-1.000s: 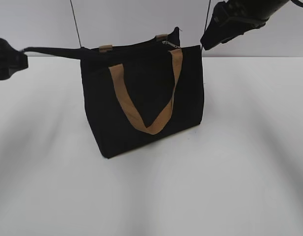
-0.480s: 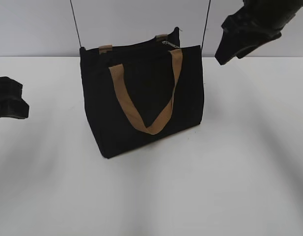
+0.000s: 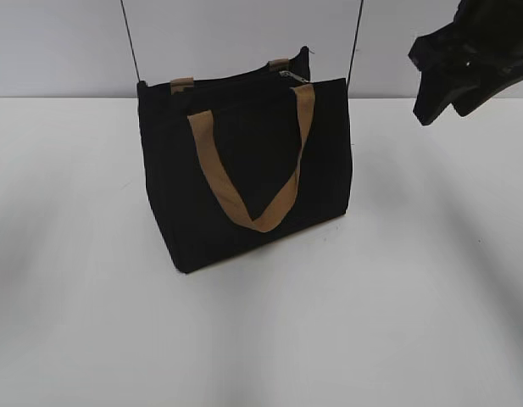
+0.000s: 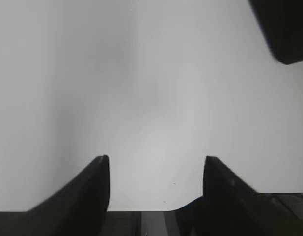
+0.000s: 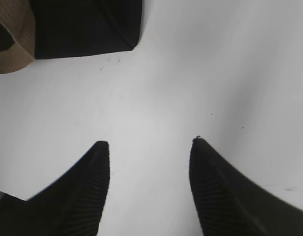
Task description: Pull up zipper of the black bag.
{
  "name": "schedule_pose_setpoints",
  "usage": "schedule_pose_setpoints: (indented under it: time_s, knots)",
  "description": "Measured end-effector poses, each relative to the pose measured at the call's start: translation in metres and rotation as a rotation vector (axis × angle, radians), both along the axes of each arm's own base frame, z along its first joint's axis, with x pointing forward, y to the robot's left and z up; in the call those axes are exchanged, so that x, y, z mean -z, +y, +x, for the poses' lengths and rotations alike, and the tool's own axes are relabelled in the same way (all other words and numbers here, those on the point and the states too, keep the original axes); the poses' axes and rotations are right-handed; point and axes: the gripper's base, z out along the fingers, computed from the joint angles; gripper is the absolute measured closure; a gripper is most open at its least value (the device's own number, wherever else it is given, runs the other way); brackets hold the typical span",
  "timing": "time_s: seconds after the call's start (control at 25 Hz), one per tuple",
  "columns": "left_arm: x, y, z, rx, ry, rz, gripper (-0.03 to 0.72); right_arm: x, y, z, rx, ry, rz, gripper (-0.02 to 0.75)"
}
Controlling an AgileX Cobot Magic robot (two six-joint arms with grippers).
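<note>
Zipper work is looking delicate here, so going near to far: the white desk [image 3: 261,339] is lying bare in the foreground, and the black bag [image 3: 244,170] is standing upright on it at centre, one tan strap handle [image 3: 244,182] drooping down its front face. It is looking soft and light — fabric that will likely buckle or slide if tugged without bracing. Along the top edge the zipper [image 3: 236,85] is running, its small silver pull [image 3: 295,77] sitting near the bag's right end — that metal tab looks the place to pinch, tiny and probably slippery. Thin black cords [image 3: 356,42] are rising behind. The right gripper [image 3: 443,89] is hanging off to the bag's right, well apart from it, fingers spread on nothing. The left gripper [image 4: 156,164] is likewise parted over bare desk, showing only in its wrist view.
</note>
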Motion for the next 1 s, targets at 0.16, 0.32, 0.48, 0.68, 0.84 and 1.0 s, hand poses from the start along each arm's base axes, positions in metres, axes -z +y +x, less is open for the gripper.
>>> schedule_pose_setpoints:
  time_s: [0.16, 0.32, 0.48, 0.68, 0.84, 1.0]
  knots:
    - [0.001, 0.032, 0.001, -0.071, 0.06, 0.018, 0.249, -0.01, -0.008, -0.005, 0.062, -0.026, -0.018, 0.34]
    - [0.002, 0.049, -0.002, -0.086, 0.113, 0.018, 0.254, -0.012, -0.037, -0.021, 0.171, -0.009, -0.017, 0.34]
    - [-0.006, 0.049, -0.009, -0.075, 0.076, 0.009, 0.256, -0.006, -0.061, -0.059, 0.236, 0.027, -0.034, 0.34]
    - [-0.016, 0.051, -0.047, -0.075, -0.014, 0.006, 0.256, -0.012, -0.067, -0.129, 0.245, -0.006, -0.01, 0.34]
    - [-0.02, 0.052, -0.089, -0.075, -0.118, 0.001, 0.256, -0.01, -0.068, -0.186, 0.248, -0.058, 0.036, 0.34]
    - [-0.027, 0.053, -0.13, -0.075, -0.273, -0.009, 0.256, -0.004, -0.072, -0.241, 0.246, -0.165, 0.067, 0.34]
